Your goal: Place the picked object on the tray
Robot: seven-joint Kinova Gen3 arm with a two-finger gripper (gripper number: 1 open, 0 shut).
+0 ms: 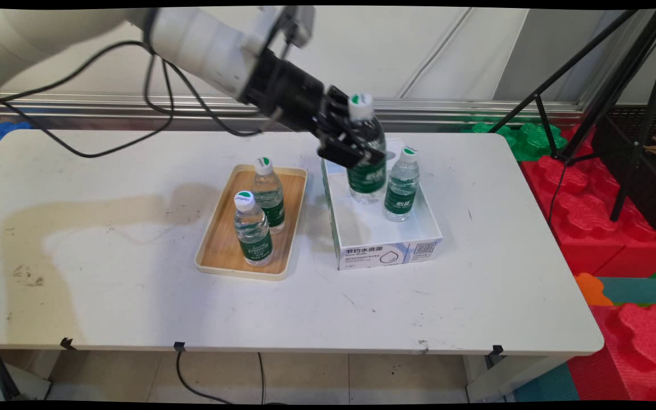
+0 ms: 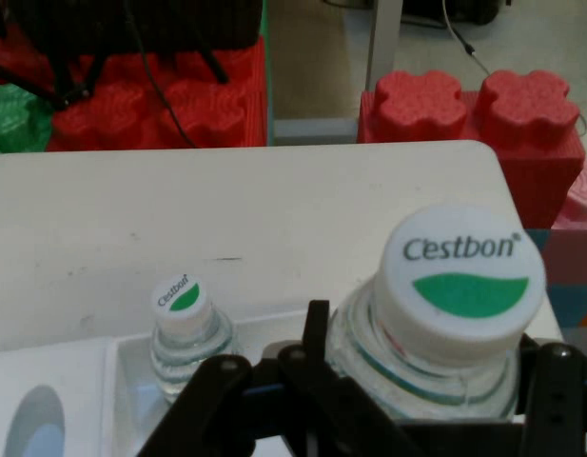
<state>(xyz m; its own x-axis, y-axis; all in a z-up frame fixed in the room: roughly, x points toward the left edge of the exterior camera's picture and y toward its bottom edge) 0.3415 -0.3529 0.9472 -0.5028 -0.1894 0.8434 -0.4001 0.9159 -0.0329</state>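
We see the pincer (image 1: pixel 356 149) clamped round the upper body of a water bottle (image 1: pixel 367 171), whose white cap with a green mark stands just above the fingers (image 2: pixel 317 362); the bottle's base sits over the far part of an open white box (image 1: pixel 388 250). Just beside it, on the side away from the arm, a second bottle (image 1: pixel 402 185) stands upright in the same box. Further off, back on the arm's side, a wooden tray (image 1: pixel 222 250) on the white table (image 1: pixel 134 285) carries two more bottles (image 1: pixel 254 230).
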